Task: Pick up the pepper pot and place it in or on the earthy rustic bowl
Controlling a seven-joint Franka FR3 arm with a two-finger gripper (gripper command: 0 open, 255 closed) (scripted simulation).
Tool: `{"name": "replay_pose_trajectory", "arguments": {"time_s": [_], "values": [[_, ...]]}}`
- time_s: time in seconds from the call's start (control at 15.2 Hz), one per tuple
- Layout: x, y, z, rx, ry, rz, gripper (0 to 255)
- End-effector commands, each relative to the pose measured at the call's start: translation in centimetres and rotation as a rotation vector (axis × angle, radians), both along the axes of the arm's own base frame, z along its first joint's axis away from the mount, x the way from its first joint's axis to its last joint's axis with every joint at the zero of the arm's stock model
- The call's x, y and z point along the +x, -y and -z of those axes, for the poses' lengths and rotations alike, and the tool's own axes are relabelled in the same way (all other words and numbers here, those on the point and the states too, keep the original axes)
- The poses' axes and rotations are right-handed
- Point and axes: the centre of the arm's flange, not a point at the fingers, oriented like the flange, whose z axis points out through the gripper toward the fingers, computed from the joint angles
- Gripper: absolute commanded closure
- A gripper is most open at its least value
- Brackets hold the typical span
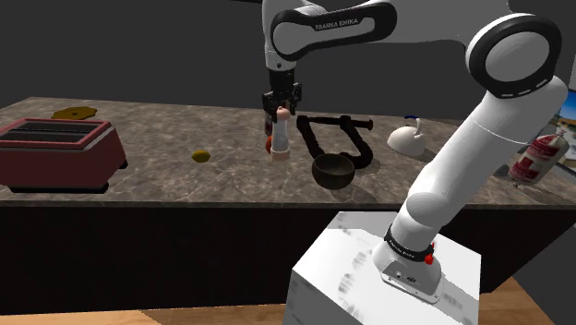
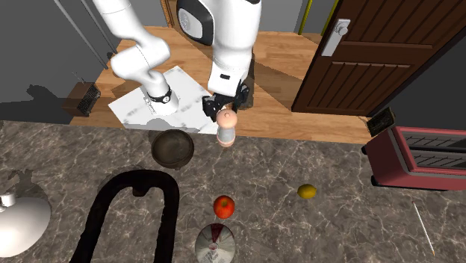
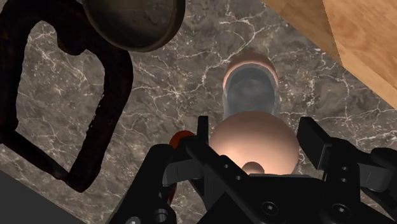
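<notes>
Closest to me, on the wrist view, is the gripper [image 3: 256,137], with its two black fingers [image 3: 202,137] tight on both sides of a round pink knob. That knob is the top of the pepper pot [image 3: 250,89], which has a see-through middle and a pink bottom. So the gripper is closed on the pot's top. I cannot tell if the bottom of the pot sits on the stone tabletop [image 3: 191,70] or is just off it.

On the shoulder view, the gripper [image 1: 282,103] comes straight down on the pepper pot [image 1: 280,138], and the pot is upright. It is near the tabletop [image 1: 157,138] edge that faces the white stand [image 1: 369,268].

The brown bowl [image 1: 333,175] is just beside the pot, along that same edge, and they do not touch. From the second exterior view I look into the bowl [image 2: 173,149], with the pot [image 2: 227,131] and gripper [image 2: 226,107] close by.

A big black clamp [image 2: 127,209] lies past the bowl, toward the middle of the tabletop. A red apple [image 2: 223,206] sits past the pot, also toward the middle. A small yellow lemon [image 2: 306,191] lies between the apple and a red toaster [image 2: 426,157], which stands at one end of the tabletop.
</notes>
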Motion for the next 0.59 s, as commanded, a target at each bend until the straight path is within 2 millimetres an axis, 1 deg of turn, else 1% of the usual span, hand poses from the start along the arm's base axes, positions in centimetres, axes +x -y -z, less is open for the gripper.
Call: {"name": "replay_pose_trajectory", "arguments": {"time_s": [0.0,0.2,0.26,0.53], "values": [[0.0,0.1,-1.1,0.0,0.0,0.0,255],[0.0,0.1,-2.7,0.0,0.0,0.0,255],[0.0,0.1,-2.9,0.0,0.0,0.0,255],[-3.6,3.7,-4.4,0.0,0.0,0.0,255]]}}
